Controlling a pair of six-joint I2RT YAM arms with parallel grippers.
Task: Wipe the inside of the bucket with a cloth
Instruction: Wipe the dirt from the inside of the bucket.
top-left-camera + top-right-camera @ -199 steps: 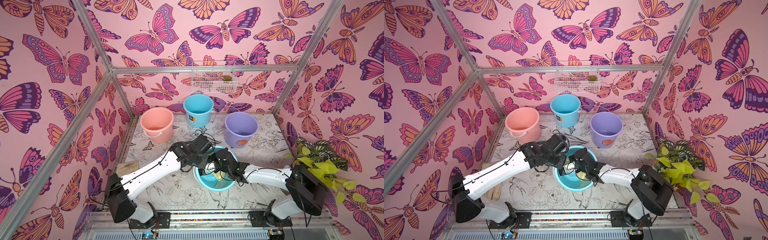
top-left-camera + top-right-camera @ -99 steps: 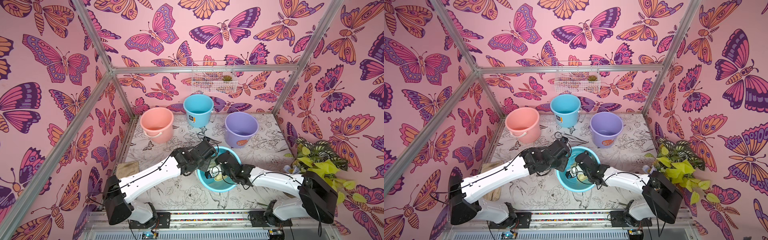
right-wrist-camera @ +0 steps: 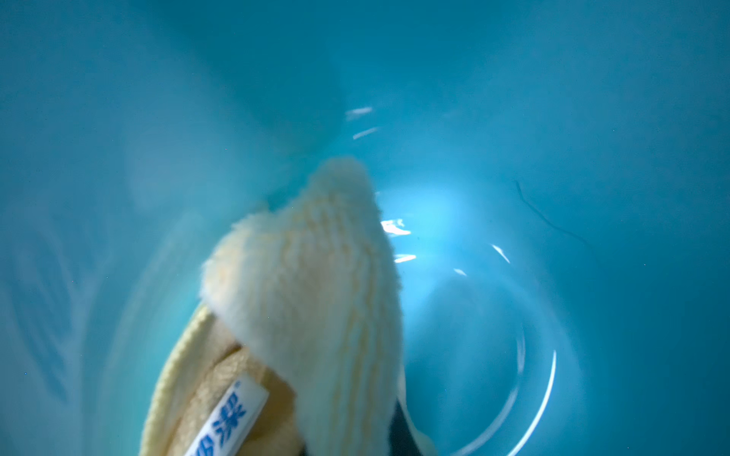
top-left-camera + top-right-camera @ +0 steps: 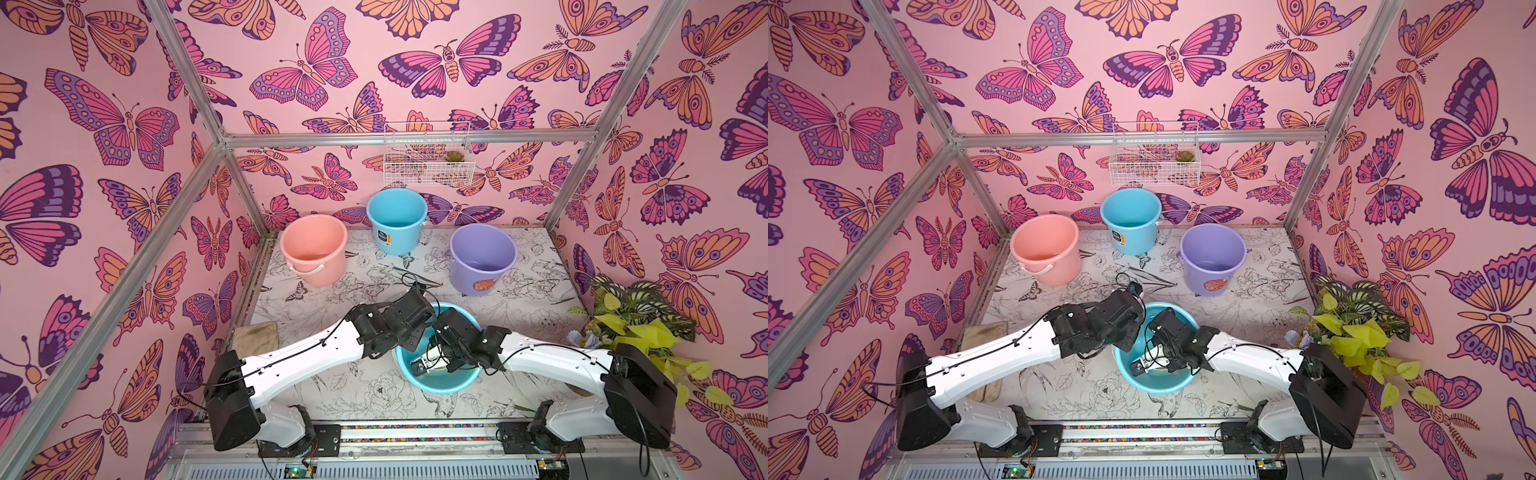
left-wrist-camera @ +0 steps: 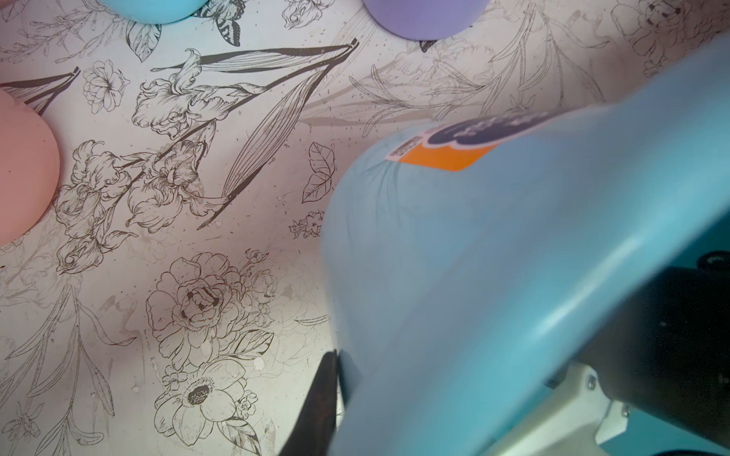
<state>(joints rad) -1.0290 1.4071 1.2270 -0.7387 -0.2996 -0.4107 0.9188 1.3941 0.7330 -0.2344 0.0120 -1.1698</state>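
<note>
"Entry one: teal bucket (image 4: 455, 384)?"
"It stood near the front of the surface (image 4: 353, 386), and the left fingers (image 5: 324, 395) were clenched on its rim."
"Entry two: yellow cloth (image 3: 316, 296)?"
"Inside that bucket, pinched by the right fingers (image 3: 396, 432)."
"Remainder?"
"Pink bucket (image 4: 313, 249), blue bucket (image 4: 397, 220) and purple bucket (image 4: 482, 257) stood at the back. A tan rag (image 4: 254, 338) lay at the left edge."

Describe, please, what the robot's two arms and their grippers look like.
The left arm and right arm have smooth white shells between blocky black joint housings, with thin black cables running along them. Wrists and grippers are black; the left gripper's finger looks dark and slim. No markings are legible.
</note>
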